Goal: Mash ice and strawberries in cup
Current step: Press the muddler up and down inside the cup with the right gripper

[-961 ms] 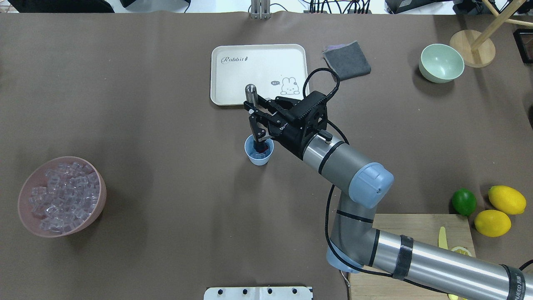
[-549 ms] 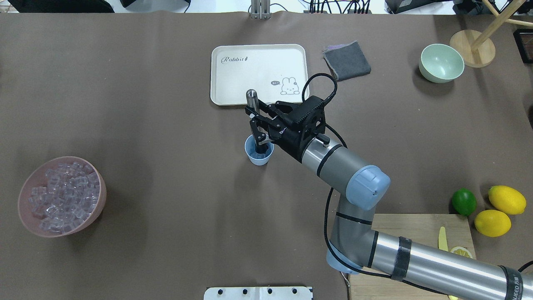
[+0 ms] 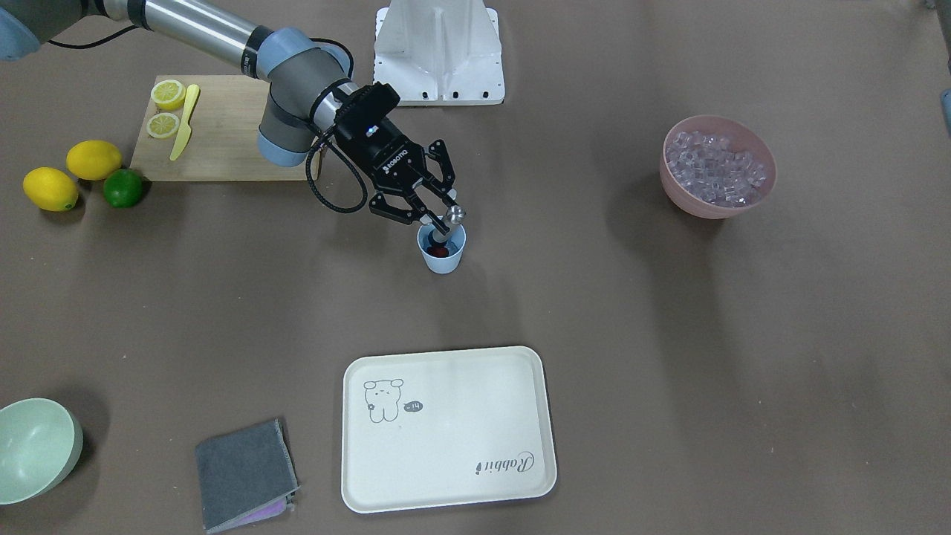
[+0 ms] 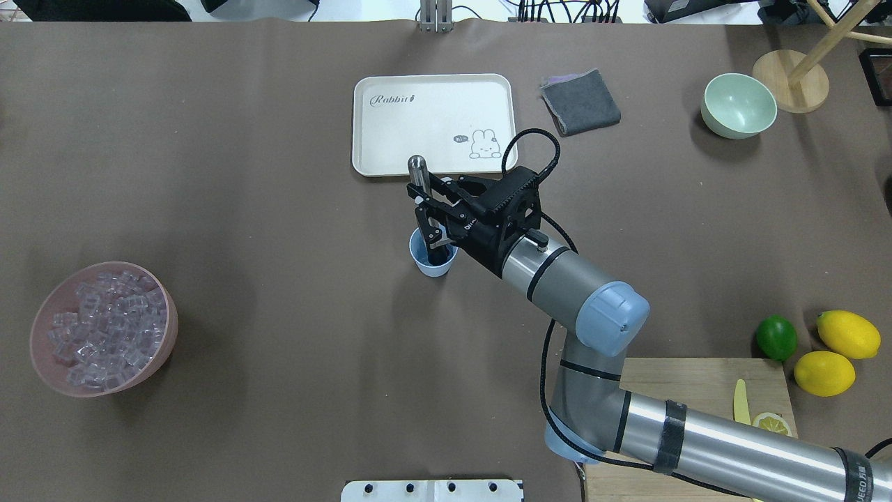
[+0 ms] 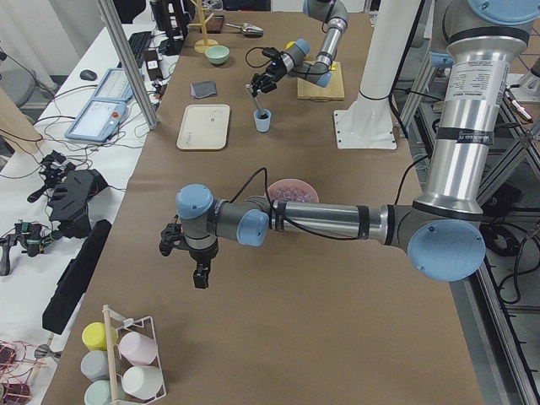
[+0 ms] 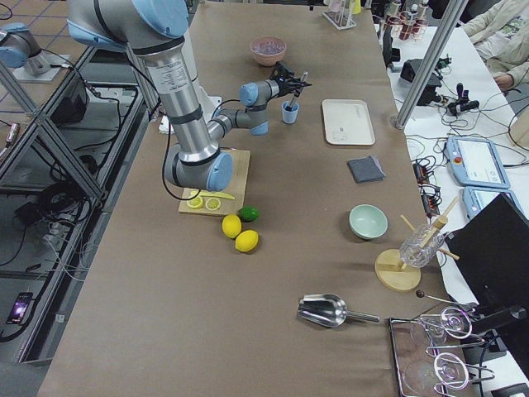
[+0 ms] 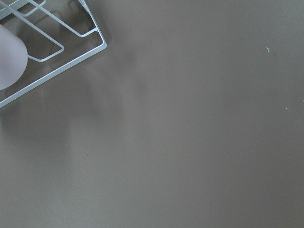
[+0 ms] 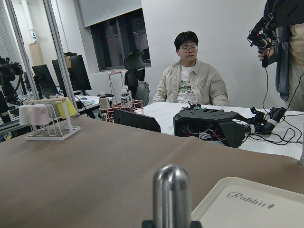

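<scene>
Your right gripper (image 4: pixel 426 209) is closed on the shaft of a metal muddler (image 4: pixel 417 166). It holds the muddler nearly upright, with the lower end down inside the cup (image 4: pixel 433 265).

The small light blue cup stands upright on the brown table, just below the middle of the overhead view. It is near the lower edge of the cream tray (image 4: pixel 432 118).

In the front-facing view, the red strawberry (image 3: pixel 438 252) shows low in the cup beside the muddler's dark tip. No view shows whether it is crushed yet, or whether any cubes lie in the cup with it.

The ice (image 4: pixel 104 328) you can see fills the pink bowl (image 4: pixel 169 335) at the lower left of the overhead view, well apart from the cup.

Mashing looks to be under way but is not shown as finished. You probably have more presses to make, then the muddler to lift out.

Your left gripper (image 5: pixel 196 272) hangs over bare table in the lower left of the left side view, far from the cup. You cannot tell whether it is open or closed.
</scene>
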